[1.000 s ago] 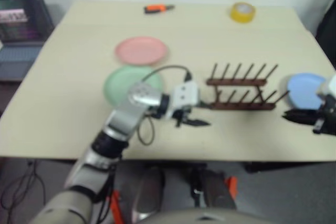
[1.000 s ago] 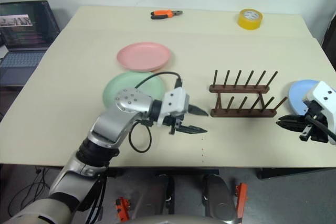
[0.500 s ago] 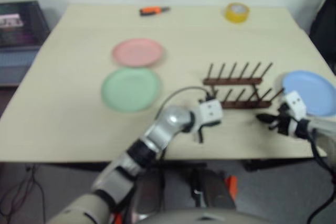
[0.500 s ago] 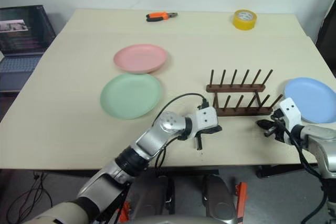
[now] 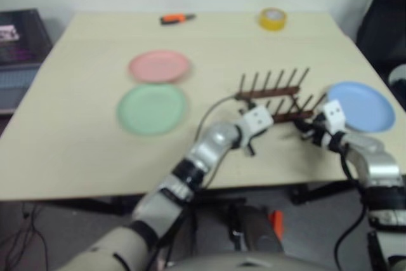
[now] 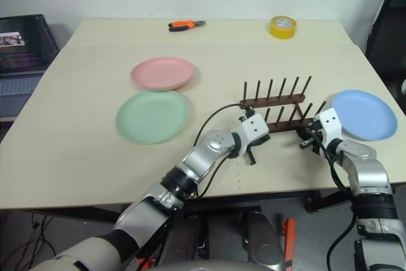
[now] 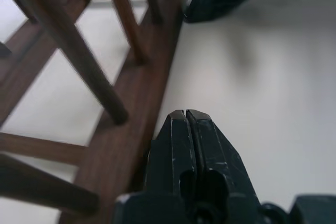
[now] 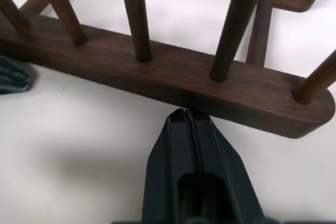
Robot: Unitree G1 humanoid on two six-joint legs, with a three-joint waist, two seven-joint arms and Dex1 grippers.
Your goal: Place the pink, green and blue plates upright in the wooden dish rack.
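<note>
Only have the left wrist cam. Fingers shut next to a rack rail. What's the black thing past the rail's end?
Observer: The right gripper, shut too, tip at the near rail of the wooden dish rack, by its right end.
Operator: Any plates in the rack?
Observer: None. The pegs are bare.
Operator: Where are the plates?
Observer: All lie flat on the table: pink plate and green plate left of the rack, blue plate right of it.
</note>
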